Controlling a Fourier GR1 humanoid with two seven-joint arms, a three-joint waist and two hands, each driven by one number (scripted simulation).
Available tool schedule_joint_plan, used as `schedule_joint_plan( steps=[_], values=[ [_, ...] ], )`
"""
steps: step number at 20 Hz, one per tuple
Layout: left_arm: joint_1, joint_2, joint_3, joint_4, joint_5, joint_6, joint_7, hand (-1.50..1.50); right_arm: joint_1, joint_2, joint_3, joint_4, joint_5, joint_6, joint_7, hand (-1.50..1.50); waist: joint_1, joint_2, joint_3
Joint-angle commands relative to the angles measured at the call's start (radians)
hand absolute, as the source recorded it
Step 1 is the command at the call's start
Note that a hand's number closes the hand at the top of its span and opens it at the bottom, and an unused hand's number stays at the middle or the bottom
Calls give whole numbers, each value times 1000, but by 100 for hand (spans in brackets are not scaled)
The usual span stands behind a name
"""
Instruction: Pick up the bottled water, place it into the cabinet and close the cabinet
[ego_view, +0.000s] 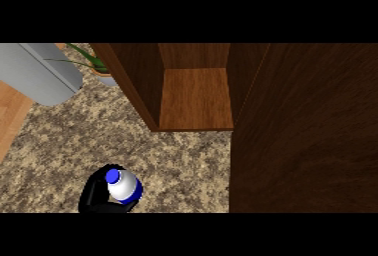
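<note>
Head view | left hand (91, 196) fingers curled around bottled water (124, 187) | cabinet (196, 97) open

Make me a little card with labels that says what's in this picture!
bottle: white, blue cap, near the lower left
left hand: black, curled round the bottle
right hand: not in view
cabinet: brown wood, open, bottle not yet inside
door: swung open, at the right
counter: speckled stone
plant: green, left of the cabinet
</note>
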Motion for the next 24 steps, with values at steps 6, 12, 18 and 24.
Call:
schedule_joint_plan(
  steps=[6,12,18,24],
  values=[
    [-52,-59,26,39,134,112,-70,150,33,-17,-22,-60,-57,18,9,-150,-6,8,-23],
    [-73,-60,-116,18,233,142,-52,150,-11,-16,-22,-105,-100,0,83,-150,-1,10,-23],
    [-86,-61,-268,-155,380,229,122,150,9,-8,-22,-96,-92,5,73,-150,3,6,-22],
    [-92,-61,-445,-350,485,432,262,150,-25,-11,-43,-50,-105,11,60,-150,3,6,-22]
  ],
)
